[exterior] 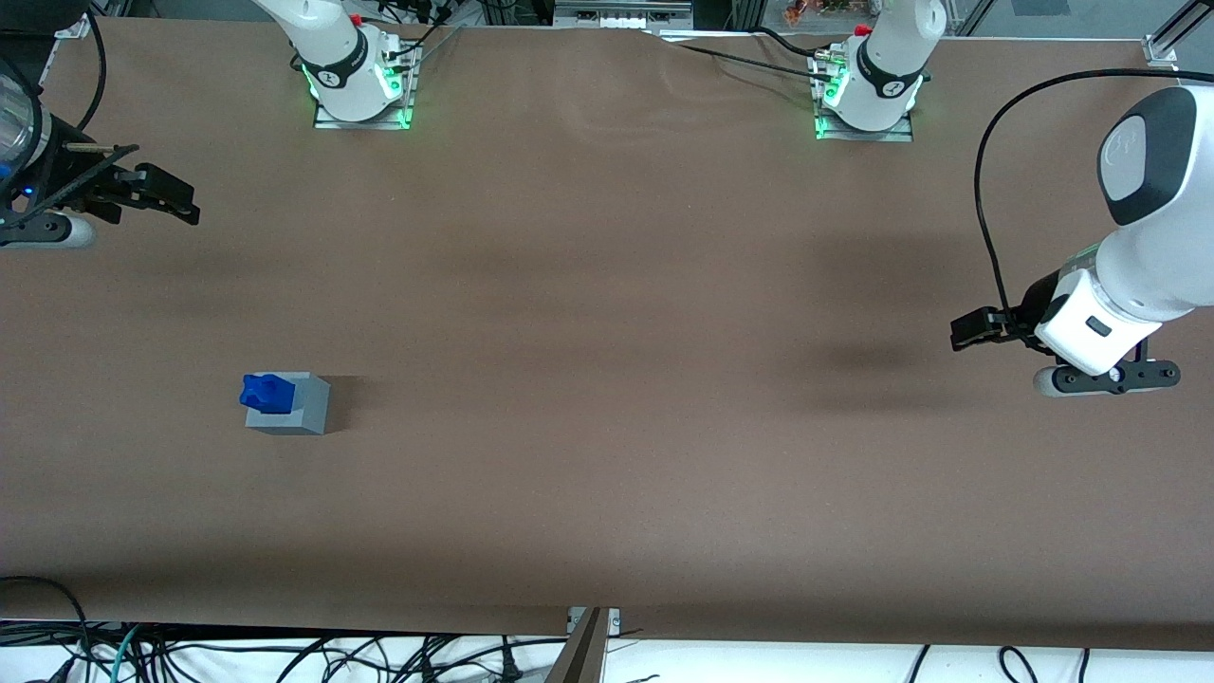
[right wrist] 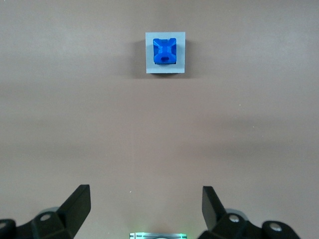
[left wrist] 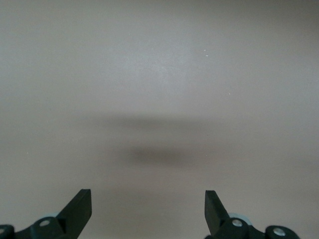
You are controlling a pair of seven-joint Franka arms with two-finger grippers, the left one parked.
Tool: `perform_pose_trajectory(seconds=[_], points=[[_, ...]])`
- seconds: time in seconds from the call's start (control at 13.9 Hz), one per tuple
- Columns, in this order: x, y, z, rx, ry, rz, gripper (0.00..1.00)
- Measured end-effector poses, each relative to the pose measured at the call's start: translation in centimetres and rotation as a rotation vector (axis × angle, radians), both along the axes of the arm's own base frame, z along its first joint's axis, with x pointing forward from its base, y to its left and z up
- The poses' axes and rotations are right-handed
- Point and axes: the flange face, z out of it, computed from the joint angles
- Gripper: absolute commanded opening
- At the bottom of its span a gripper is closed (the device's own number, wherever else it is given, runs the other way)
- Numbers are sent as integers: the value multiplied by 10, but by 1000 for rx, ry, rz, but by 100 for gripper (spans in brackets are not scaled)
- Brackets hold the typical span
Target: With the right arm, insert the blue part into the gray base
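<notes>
The blue part (exterior: 265, 391) sits on top of the gray base (exterior: 305, 410), in its top recess, with its bumpy top showing above the cube. The right wrist view looks straight down on the blue part (right wrist: 165, 51), with the gray base (right wrist: 150, 68) framing it. My right arm's gripper (exterior: 186, 201) hangs above the table at the working arm's end, farther from the front camera than the base and well apart from it. In the wrist view the gripper (right wrist: 145, 194) is open, and bare table and the edge of a green-lit mount show between its fingers.
Two arm mounts with green lights (exterior: 362, 100) (exterior: 865, 112) stand along the table edge farthest from the front camera. The parked arm (exterior: 1091, 327) hangs over its own end of the brown table (exterior: 607, 285). Cables lie below the near edge (exterior: 285, 655).
</notes>
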Motion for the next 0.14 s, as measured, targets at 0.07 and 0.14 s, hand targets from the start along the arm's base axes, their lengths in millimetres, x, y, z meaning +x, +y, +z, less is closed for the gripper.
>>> perform_pose_trajectory(seconds=[0.07, 0.14], points=[[1, 1, 0, 0, -5, 1, 99], [1, 2, 1, 0, -11, 3, 99]])
